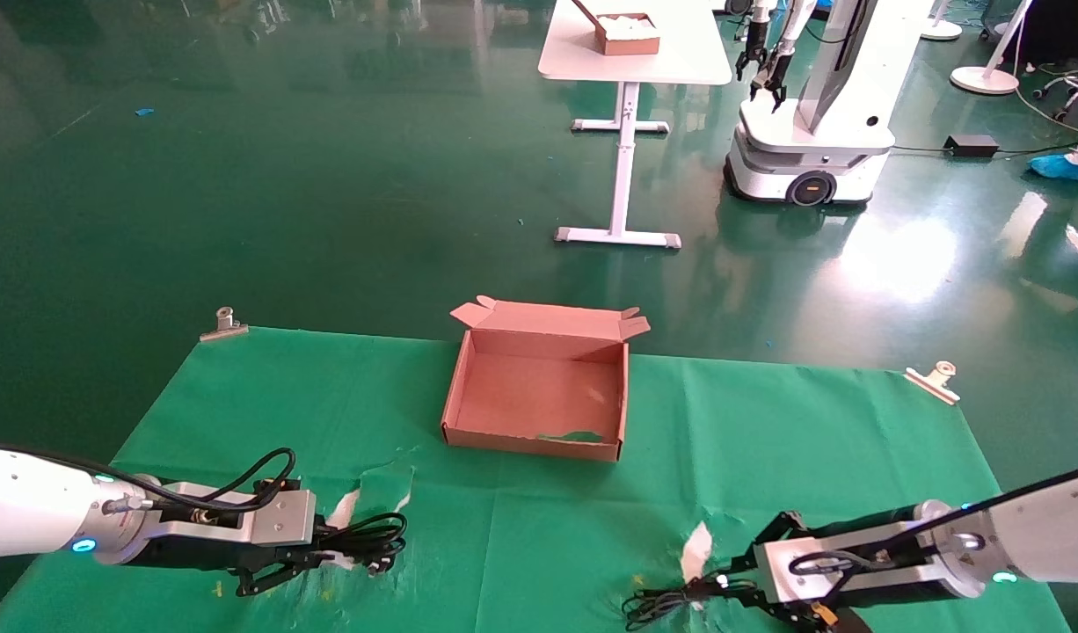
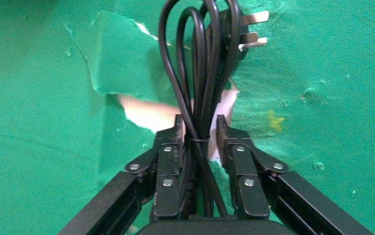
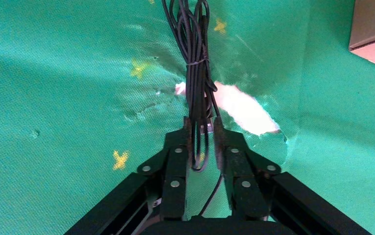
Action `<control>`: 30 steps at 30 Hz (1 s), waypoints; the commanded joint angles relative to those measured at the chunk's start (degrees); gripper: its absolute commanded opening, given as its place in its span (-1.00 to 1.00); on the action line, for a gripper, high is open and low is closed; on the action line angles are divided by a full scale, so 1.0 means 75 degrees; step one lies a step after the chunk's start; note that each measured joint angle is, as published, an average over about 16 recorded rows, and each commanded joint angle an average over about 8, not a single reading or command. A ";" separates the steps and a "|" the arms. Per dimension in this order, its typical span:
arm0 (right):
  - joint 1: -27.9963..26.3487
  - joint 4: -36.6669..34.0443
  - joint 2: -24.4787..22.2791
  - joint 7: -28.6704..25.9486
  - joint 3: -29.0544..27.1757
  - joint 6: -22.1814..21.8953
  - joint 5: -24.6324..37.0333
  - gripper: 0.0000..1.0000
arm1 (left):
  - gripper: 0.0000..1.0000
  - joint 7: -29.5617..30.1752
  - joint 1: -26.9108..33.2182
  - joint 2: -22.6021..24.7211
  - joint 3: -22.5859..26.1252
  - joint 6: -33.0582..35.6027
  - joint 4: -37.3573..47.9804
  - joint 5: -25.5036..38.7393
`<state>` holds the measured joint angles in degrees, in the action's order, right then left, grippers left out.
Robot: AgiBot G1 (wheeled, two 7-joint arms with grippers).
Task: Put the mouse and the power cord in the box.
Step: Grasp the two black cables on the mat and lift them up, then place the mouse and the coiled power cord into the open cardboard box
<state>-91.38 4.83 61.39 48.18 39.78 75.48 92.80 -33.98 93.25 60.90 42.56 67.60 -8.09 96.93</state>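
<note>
The power cord [image 1: 374, 536], a thick black coil with a pronged plug [image 2: 246, 32], lies on the green cloth at the near left. My left gripper [image 1: 324, 556] is closing on its tied middle [image 2: 197, 139], low over the cloth. At the near right, my right gripper [image 1: 732, 587] is closing on the thin bunched cable [image 3: 195, 63] of the mouse. That bundle [image 1: 662, 605] stretches out in front of the fingers. The mouse body is hidden. The pinkish-brown box [image 1: 533, 445] stands open and empty at the middle back, its lid flap folded away behind.
The green cloth [image 1: 812, 440] is torn beside each gripper, showing pale table [image 2: 151, 115] underneath. Metal clips [image 1: 224, 323] hold its far corners. Beyond the table stand a white desk [image 1: 631, 53] with a small box and another robot [image 1: 812, 132].
</note>
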 commanded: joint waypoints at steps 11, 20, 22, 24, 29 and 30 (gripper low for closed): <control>-0.0133 -0.0098 -0.0145 -0.0202 -0.0116 0.0028 -0.0163 -1.00 | -1.00 0.0378 0.0117 -0.0092 -0.0166 0.0278 0.0217 -0.0249; -0.1069 -0.0217 -0.1067 -0.0851 -0.0910 0.0273 -0.1281 -1.00 | -1.00 0.2055 0.0953 -0.0361 -0.1089 0.1408 0.0921 -0.1609; -0.1395 -0.0138 -0.1083 -0.1055 -0.0977 0.0279 -0.1373 -1.00 | -1.00 0.2487 0.1180 -0.0297 -0.1312 0.1472 0.1064 -0.1932; -0.1701 -0.0051 -0.0961 -0.1264 -0.1022 0.0236 -0.1434 -1.00 | -1.00 0.2855 0.1411 -0.0182 -0.1502 0.1423 0.1160 -0.2206; -0.2125 0.0029 -0.0168 -0.1582 -0.1184 -0.0238 -0.1668 -1.00 | -1.00 0.3384 0.1951 0.0182 -0.1816 0.0926 0.1182 -0.2661; -0.2143 0.0011 0.0033 -0.1591 -0.1222 -0.0414 -0.1722 -1.00 | -1.00 0.3460 0.2032 0.0237 -0.1876 0.0800 0.1187 -0.2749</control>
<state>-106.10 4.18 62.05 37.25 30.80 69.93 80.22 -8.37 107.80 62.09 28.57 73.82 1.12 76.43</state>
